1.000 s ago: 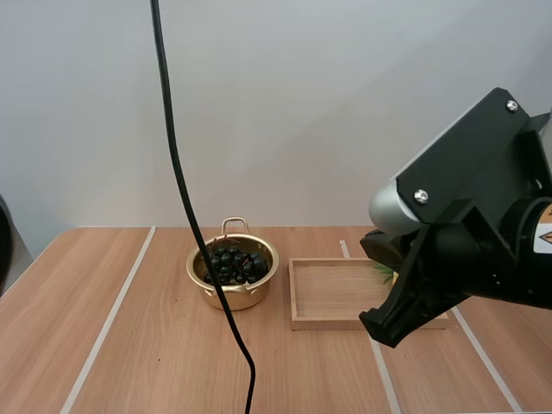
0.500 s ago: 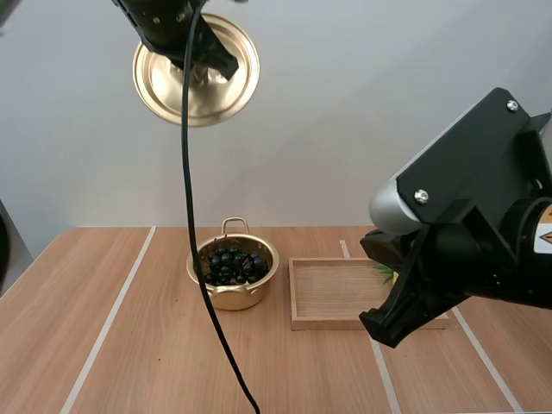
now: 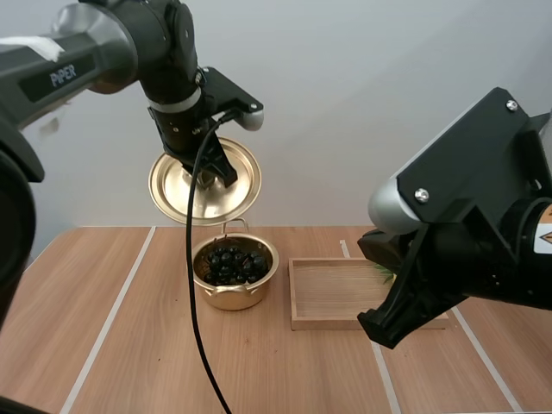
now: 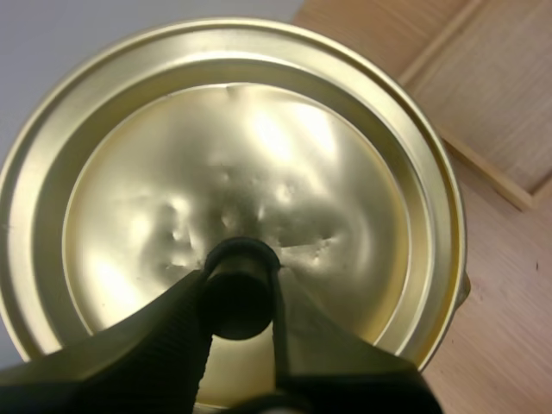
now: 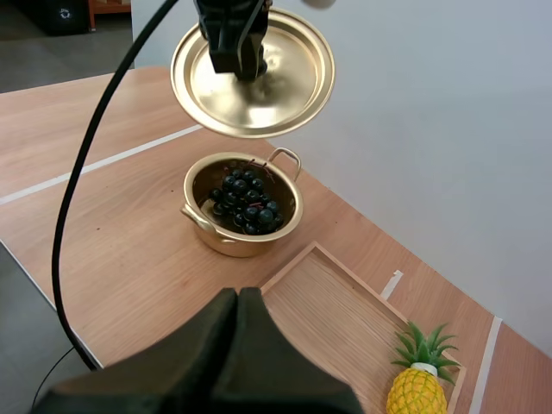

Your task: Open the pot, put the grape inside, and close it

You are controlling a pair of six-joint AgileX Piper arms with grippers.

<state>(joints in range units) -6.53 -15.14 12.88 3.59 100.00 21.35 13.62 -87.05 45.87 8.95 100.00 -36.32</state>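
Gold-coloured round metal lid (image 3: 175,195) hung tilted in the air above the small gold-coloured metal pot with loop handles (image 3: 235,295), clear of its rim and apart from it; the left gripper (image 3: 210,175) held it from the upper side. In the left wrist view the left gripper (image 4: 240,285) had its 2 black fingers (image 4: 172,328) closed against either side of the lid's black round knob (image 4: 235,304), with the dented, shiny face of the lid (image 4: 259,155) behind them. The pot stood uncovered on the light wooden table with pale stripes (image 3: 129,345); the bunch of dark grapes (image 3: 231,263) lay inside it, filling the bowl to just under the rim. A shallow rectangular wooden tray (image 3: 332,293) sat just beside the pot, on the right arm's side, not touching it. In the right wrist view the right gripper (image 5: 239,296) showed its 2 fingers pressed together as 1 dark wedge, gripping nothing, raised over the table (image 5: 103,216) near the tray (image 5: 328,302); beyond it stood the pot (image 5: 233,241) with the grapes (image 5: 246,203), the lid (image 5: 280,86) and the left gripper (image 5: 235,52) above them; a small yellow toy pineapple with a green crown (image 5: 416,390) stood at the tray's far corner.
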